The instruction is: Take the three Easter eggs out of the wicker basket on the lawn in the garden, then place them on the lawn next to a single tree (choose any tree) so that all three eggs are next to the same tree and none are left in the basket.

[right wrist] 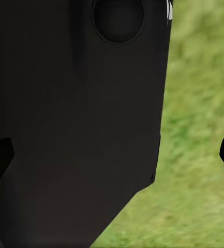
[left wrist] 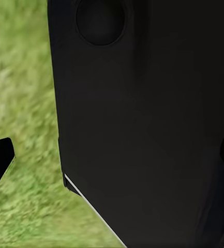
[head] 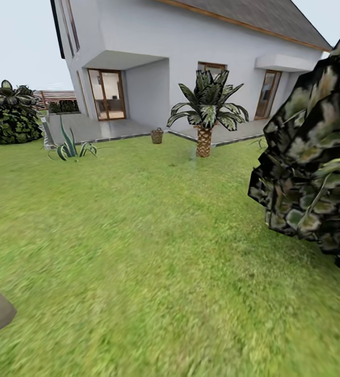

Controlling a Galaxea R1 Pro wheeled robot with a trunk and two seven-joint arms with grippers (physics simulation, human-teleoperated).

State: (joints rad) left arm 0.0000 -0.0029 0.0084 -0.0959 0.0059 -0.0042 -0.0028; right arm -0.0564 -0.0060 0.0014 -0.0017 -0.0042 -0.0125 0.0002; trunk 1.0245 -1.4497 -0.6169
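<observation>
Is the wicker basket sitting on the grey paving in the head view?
No. The wicker basket stands on the lawn at its far edge, just in front of the paving by the house.

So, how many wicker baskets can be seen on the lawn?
1. The wicker basket stands far off at the lawn's edge by the paving, left of the palm. Others may hide behind plants.

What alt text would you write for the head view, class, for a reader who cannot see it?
A wide bright green lawn stretches to a white house, where a small brown wicker basket stands left of a short palm. Dark mottled angular foliage crowds the right edge.
</observation>
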